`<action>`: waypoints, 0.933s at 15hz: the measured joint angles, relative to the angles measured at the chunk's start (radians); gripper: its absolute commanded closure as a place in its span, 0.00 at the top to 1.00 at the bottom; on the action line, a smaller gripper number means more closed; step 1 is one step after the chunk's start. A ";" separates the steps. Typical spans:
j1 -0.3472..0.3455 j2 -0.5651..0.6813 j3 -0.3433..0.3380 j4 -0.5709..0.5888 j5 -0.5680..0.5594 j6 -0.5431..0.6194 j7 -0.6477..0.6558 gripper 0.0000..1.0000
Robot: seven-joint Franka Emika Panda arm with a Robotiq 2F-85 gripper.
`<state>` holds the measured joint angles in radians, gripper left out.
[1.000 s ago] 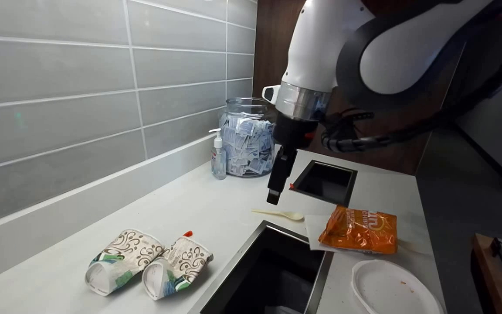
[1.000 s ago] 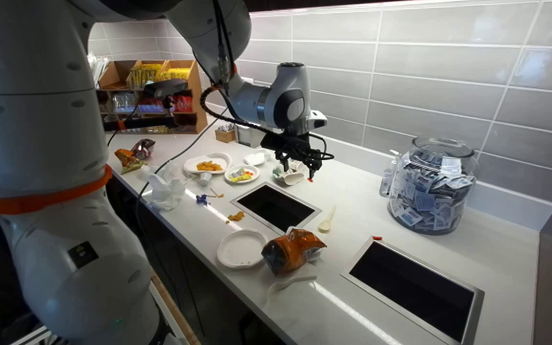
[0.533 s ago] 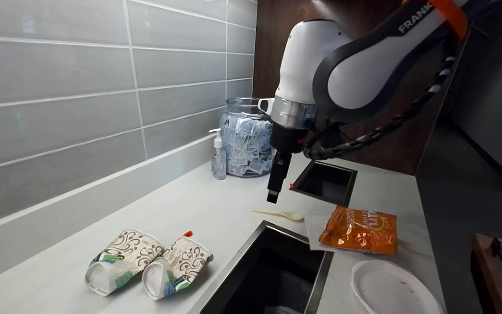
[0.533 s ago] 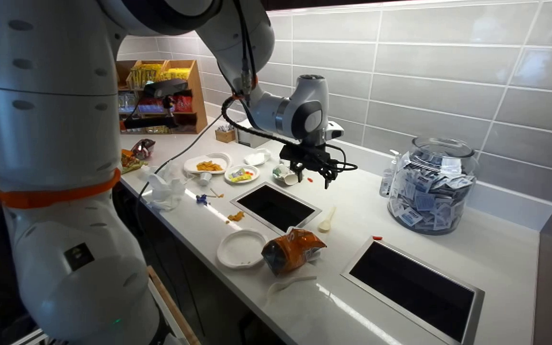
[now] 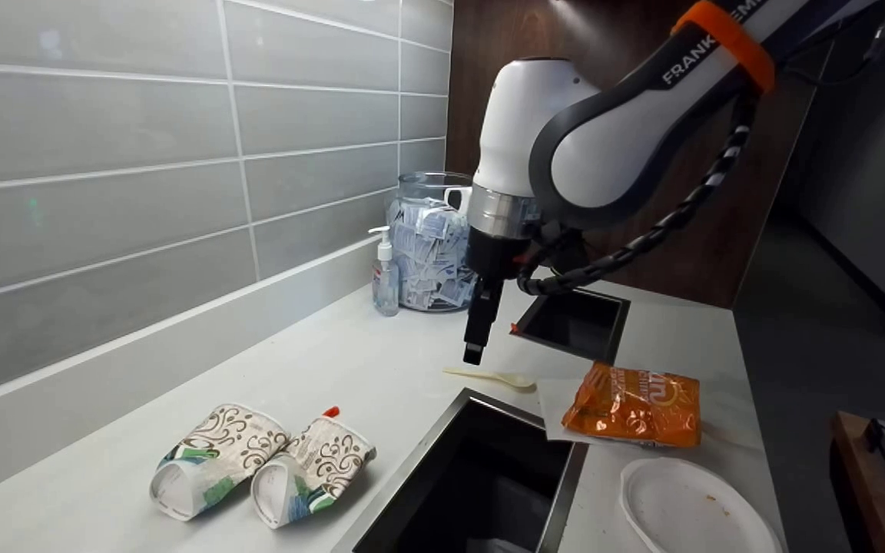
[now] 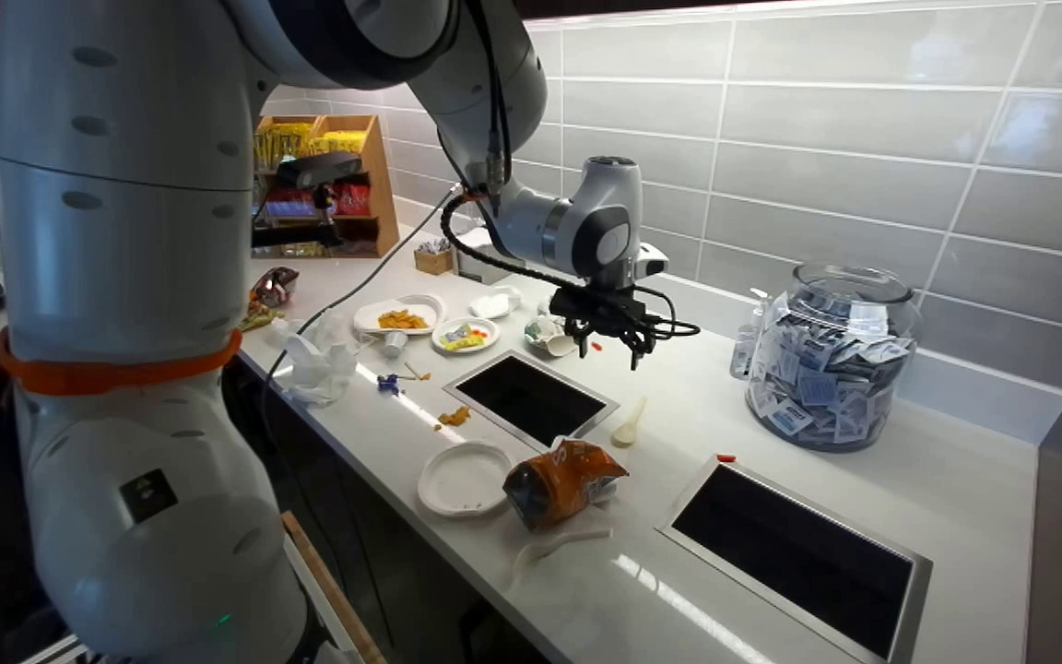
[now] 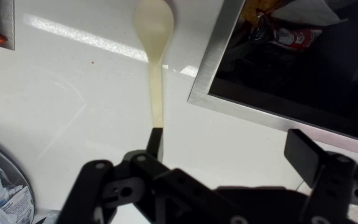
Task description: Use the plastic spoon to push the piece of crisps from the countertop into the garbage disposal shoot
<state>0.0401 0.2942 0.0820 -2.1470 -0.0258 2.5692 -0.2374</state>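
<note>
The cream-white plastic spoon (image 5: 518, 380) lies on the pale countertop (image 5: 335, 361), between the two dark cut-outs; it also shows in an exterior view (image 6: 625, 433) and the wrist view (image 7: 155, 28). My gripper (image 7: 225, 137) is open and empty, held above the countertop near the handle end. In the wrist view, one finger (image 7: 156, 140) covers the handle's end. An orange-red crisp piece (image 6: 725, 457) lies at the far cut-out's rim (image 7: 8, 28). Another red piece (image 5: 331, 412) lies beside the cups. The nearer chute opening has a metal rim (image 7: 204, 84) and holds rubbish.
An orange chip bag (image 5: 634, 407) and white plate (image 5: 688, 507) lie by the nearer chute. Two crumpled paper cups (image 5: 220, 453) lie towards the wall. A glass jar of packets (image 6: 831, 360) and a pump bottle (image 5: 386, 284) stand at the wall. Orange crumbs (image 6: 454, 417) lie beside the chute.
In an exterior view my gripper has moved right, away from the paper cups, and come lower towards the spoon's handle. The spoon and crisp pieces have not moved.
</note>
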 measured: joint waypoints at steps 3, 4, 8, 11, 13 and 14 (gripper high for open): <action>0.006 0.006 -0.026 0.000 -0.042 0.015 0.052 1.00; 0.006 0.014 -0.037 0.000 -0.057 0.026 0.072 1.00; 0.006 0.057 -0.067 0.002 -0.087 0.076 0.108 1.00; 0.006 0.086 -0.071 0.005 -0.088 0.103 0.108 1.00; 0.006 0.102 -0.072 0.008 -0.088 0.116 0.108 1.00; 0.007 0.109 -0.073 0.011 -0.089 0.120 0.108 1.00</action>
<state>0.0473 0.4029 0.0086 -2.1355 -0.1144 2.6890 -0.1290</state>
